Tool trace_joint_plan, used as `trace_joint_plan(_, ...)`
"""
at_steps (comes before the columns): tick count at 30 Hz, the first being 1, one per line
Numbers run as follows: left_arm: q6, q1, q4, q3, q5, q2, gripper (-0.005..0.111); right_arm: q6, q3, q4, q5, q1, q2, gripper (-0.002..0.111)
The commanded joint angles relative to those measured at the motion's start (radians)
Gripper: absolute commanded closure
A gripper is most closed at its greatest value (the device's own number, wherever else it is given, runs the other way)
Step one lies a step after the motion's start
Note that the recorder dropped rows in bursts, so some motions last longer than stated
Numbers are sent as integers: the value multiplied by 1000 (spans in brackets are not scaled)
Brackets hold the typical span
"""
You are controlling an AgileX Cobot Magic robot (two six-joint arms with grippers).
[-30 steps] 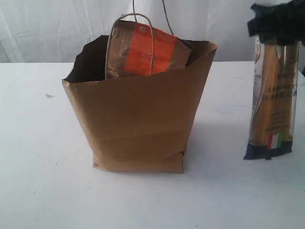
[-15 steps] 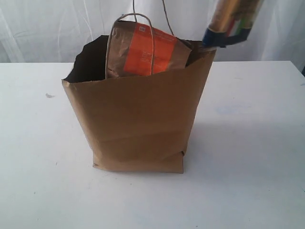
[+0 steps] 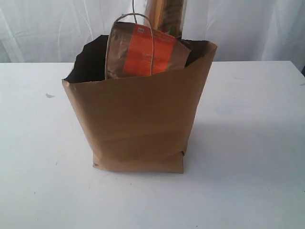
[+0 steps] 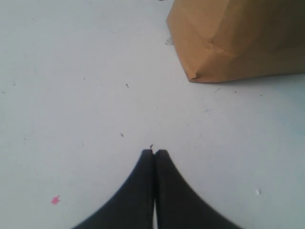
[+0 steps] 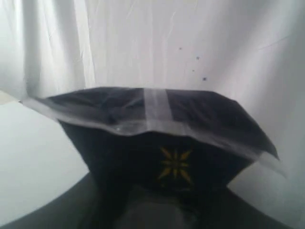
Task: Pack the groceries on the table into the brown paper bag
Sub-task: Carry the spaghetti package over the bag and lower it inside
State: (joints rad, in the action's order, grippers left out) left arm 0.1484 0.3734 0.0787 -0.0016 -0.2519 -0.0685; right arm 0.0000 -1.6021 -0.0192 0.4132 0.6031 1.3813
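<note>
The brown paper bag (image 3: pixel 138 124) stands open in the middle of the table (image 3: pixel 248 143). The brown-orange pouch (image 3: pixel 143 52) leans inside it, its top above the rim. Behind the pouch the spaghetti packet (image 3: pixel 166 16) stands upright over the bag's mouth, its lower end hidden. In the right wrist view my right gripper (image 5: pixel 162 195) is shut on the packet's dark blue end (image 5: pixel 157 124). My left gripper (image 4: pixel 155 152) is shut and empty, low over the table beside a bottom corner of the bag (image 4: pixel 238 43). Neither gripper shows in the exterior view. No other groceries are in view.
A white curtain (image 3: pixel 248 28) hangs behind the table. A tiny white lump (image 4: pixel 258 192) and a pink speck (image 4: pixel 55 200) lie on the tabletop near the left gripper. A small grey mark (image 3: pixel 49 95) sits left of the bag.
The spaghetti packet has risen from its upright place at the table's right, swung left over the bag's rim, and now stands upright behind the pouch. The bag and pouch have not moved.
</note>
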Motion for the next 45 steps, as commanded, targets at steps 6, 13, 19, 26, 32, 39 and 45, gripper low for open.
trace_joint_plan(6,2,-5,-1,2,-3,9,107,60,-13,0,-81,55,59,108)
trace_joint_plan(13,2,-5,-1,2,-3,9,107,60,-13,0,-95,55,107,108)
trace_joint_plan(19,2,-5,-1,2,-3,9,107,43,-13,-5,-189,55,142,108)
trace_joint_plan(26,2,-5,-1,2,-3,9,107,19,-13,-21,-228,55,201,108)
trace_joint_plan(32,2,-5,-1,2,-3,9,107,19,-13,-21,-228,55,272,108)
trace_joint_plan(39,2,-5,-1,2,-3,9,107,19,-13,-21,-199,55,326,108)
trace_joint_plan(45,2,-5,-1,2,-3,9,107,0,-13,-21,-260,74,330,108)
